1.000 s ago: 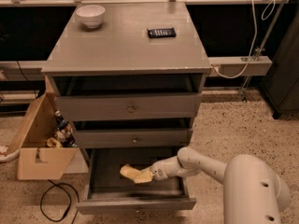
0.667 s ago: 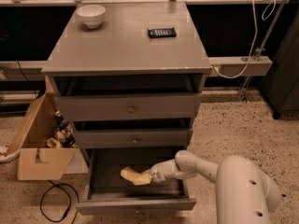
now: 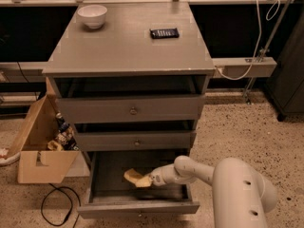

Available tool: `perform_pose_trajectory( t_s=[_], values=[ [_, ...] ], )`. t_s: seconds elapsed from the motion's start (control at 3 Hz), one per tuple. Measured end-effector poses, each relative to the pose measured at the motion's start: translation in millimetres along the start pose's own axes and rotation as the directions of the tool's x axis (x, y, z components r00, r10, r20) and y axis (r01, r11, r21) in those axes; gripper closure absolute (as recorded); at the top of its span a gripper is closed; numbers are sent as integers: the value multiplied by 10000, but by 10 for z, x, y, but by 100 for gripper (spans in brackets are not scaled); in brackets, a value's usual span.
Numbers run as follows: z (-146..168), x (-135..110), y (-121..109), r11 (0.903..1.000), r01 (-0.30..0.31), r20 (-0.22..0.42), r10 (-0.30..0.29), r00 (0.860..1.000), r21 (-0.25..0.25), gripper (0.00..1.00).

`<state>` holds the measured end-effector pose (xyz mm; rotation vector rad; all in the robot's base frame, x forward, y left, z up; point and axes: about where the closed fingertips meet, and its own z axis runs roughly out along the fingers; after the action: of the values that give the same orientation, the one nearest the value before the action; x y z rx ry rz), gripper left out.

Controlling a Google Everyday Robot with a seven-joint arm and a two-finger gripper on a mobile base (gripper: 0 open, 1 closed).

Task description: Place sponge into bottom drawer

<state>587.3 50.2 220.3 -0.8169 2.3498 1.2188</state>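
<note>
The grey cabinet's bottom drawer (image 3: 137, 207) is pulled open, a wide shallow tray. The pale yellow sponge (image 3: 133, 176) is inside it, over the drawer's middle, at the tip of my gripper (image 3: 147, 180). My white arm reaches in from the lower right, over the drawer's right side. The gripper's end touches the sponge's right end. I cannot tell if the sponge rests on the drawer floor or hangs just above it.
Two upper drawers (image 3: 133, 109) with round knobs are closed. A white bowl (image 3: 92, 15) and a flat black device (image 3: 164, 33) lie on the cabinet top. A tan cardboard box (image 3: 40, 146) with items stands left of the cabinet; a black cable (image 3: 54, 205) loops on the floor.
The arm has drawn in slightly and moved down a little; the sponge stays in about the same spot inside the bottom drawer.
</note>
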Motion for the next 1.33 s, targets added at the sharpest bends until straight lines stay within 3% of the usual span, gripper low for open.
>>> perform_pose_trajectory(
  t_s=[0.33,1.0,1.33],
  values=[
    [91,-20,-97,9994,-22,2,22,10000,339,53],
    [-5,-63,-131,9992,88,21,-89,10000,396,6],
    [-251,-91,-132,9980,228,181,-239,9996,595,0]
  ],
)
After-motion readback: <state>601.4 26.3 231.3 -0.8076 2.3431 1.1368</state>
